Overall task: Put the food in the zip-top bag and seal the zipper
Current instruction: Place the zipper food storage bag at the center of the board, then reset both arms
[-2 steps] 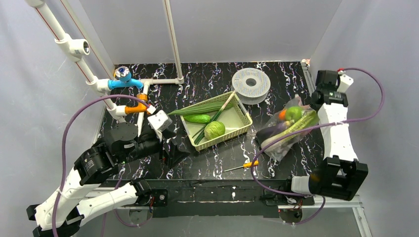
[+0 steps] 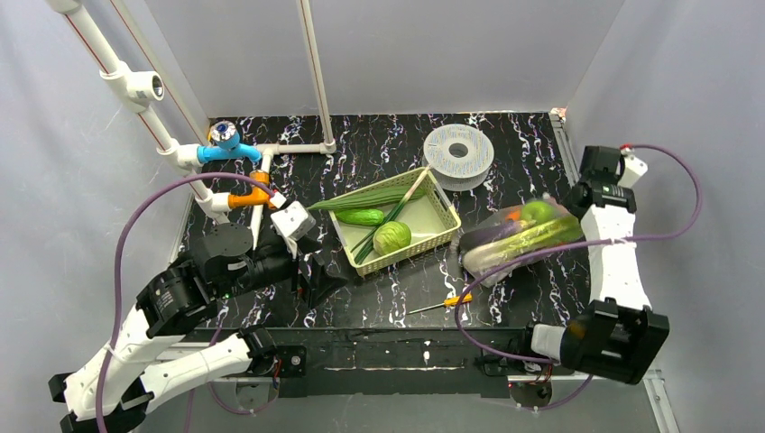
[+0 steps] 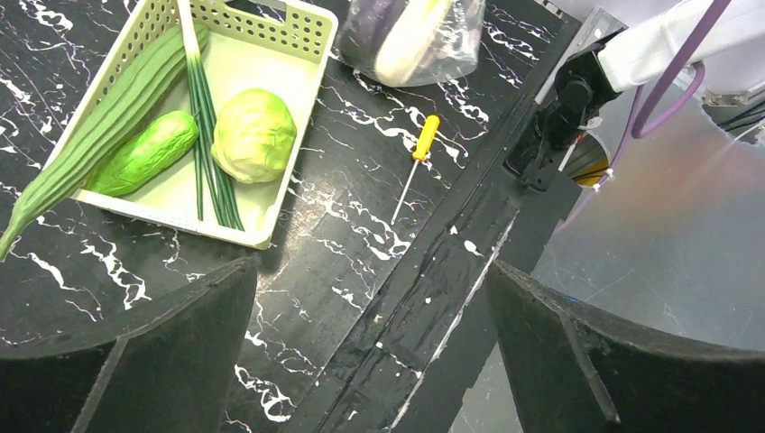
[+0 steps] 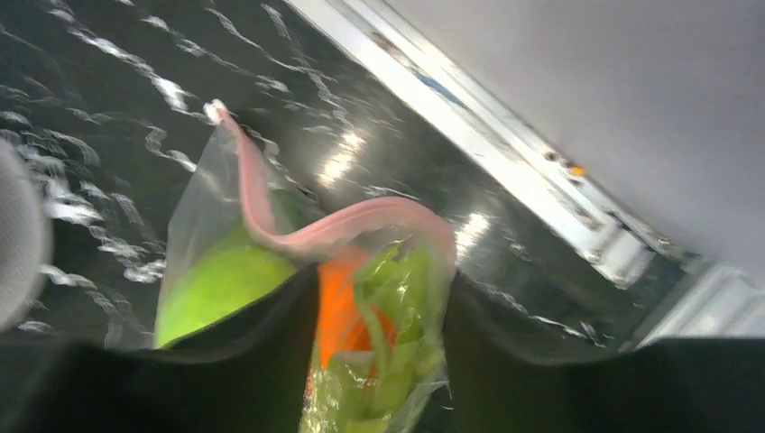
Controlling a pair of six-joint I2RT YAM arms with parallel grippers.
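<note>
Two claws: the left gripper (image 3: pixel 370 356) gapes wide at eight o'clock; the right gripper (image 4: pixel 383 302) straddles the zip-top bag (image 2: pixel 505 244) at three o'clock, and I cannot tell whether it grips.

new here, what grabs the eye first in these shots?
First, the clear zip-top bag stuffed with colourful food at the table's right side, its wavy pink zipper end sitting between the right gripper fingers. Then the pale-green basket mid-table, holding a cabbage and a cucumber, with the open left gripper just to its left.
</note>
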